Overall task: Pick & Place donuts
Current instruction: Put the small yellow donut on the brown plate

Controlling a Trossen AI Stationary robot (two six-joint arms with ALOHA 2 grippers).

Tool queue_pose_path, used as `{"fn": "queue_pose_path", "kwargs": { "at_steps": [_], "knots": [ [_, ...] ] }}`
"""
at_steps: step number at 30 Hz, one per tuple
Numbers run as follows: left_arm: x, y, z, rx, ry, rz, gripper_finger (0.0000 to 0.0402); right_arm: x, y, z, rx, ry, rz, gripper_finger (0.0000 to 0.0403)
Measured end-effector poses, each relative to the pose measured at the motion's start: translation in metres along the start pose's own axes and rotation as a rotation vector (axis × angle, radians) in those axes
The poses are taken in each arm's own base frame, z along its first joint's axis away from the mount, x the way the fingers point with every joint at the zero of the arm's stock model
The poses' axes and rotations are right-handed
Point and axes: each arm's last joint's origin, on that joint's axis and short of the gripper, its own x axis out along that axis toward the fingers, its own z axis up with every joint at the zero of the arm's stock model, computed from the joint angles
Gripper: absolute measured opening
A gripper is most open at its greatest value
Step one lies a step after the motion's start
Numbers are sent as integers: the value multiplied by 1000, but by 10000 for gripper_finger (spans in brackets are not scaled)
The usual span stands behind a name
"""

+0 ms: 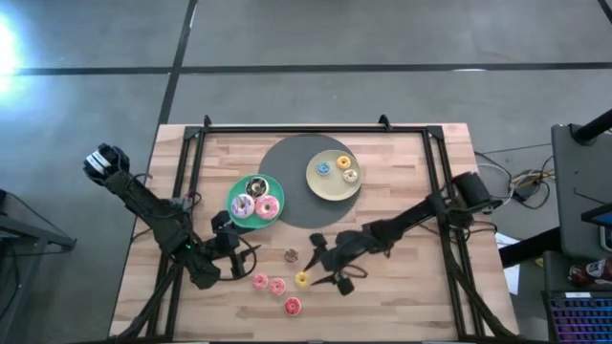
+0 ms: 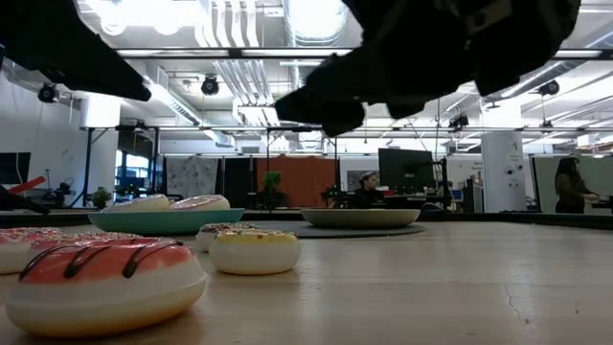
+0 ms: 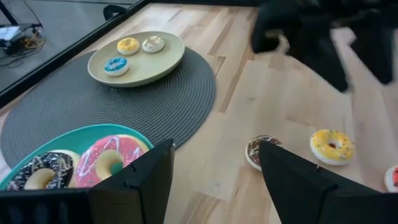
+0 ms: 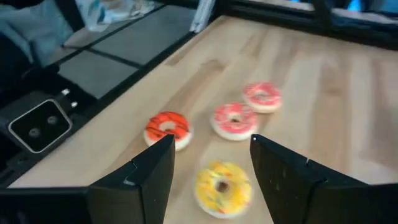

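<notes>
The right gripper (image 4: 211,163), fingers parted and empty, is hovering over the yellow donut (image 4: 224,186), which lies just beside the brown donut (image 1: 291,254). Next move, judged: descending, then clamping. The left gripper (image 3: 214,168) is waiting released near the teal plate (image 1: 235,191).

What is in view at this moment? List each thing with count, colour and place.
Teal plate: one, left of the mat, holding three larger donuts: one pink, one lavender, one dark.
Pale-yellow plate: one, on the mat, holding three tiny donuts: blue, yellow, white.
Round mat: one, dark grey, table centre.
Loose tiny donuts: brown, yellow, two pink, red, on the near table.
Table: one, light wood.
People: two, far in the room, low view.
Left gripper: open, empty, near the teal plate.
Right gripper: open, empty, above the yellow donut.
</notes>
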Motion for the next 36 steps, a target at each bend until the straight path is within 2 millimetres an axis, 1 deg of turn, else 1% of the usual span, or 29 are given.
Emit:
{"fn": "queue_pose_path", "kwargs": {
  "at_steps": [3,8,11,14,19,23,25,29,33,36],
  "knots": [
    [0,0,0,0,-6,6,210,16,4,-5,-12,19,19,203],
    [0,0,0,3,-10,7,210,35,2,-12,10,39,28,206],
    [0,0,0,-1,-12,5,210,45,1,-19,40,57,42,221],
    [0,0,0,-3,-13,4,210,53,0,-23,44,68,45,246],
    [0,-1,1,-11,-16,1,210,56,-2,-22,52,80,41,293],
    [0,-1,1,-9,-17,0,210,53,-2,-22,50,82,22,316],
    [0,-1,1,-9,-17,0,210,53,-4,-24,54,103,-3,320],
    [0,-1,1,-9,-17,0,210,55,-8,-36,91,169,-34,321],
    [0,-1,1,-10,-18,-1,210,57,-9,-35,93,160,-35,314],
    [0,-1,1,-10,-18,-1,210,58,-10,-39,102,171,-38,308]
  ]
}}
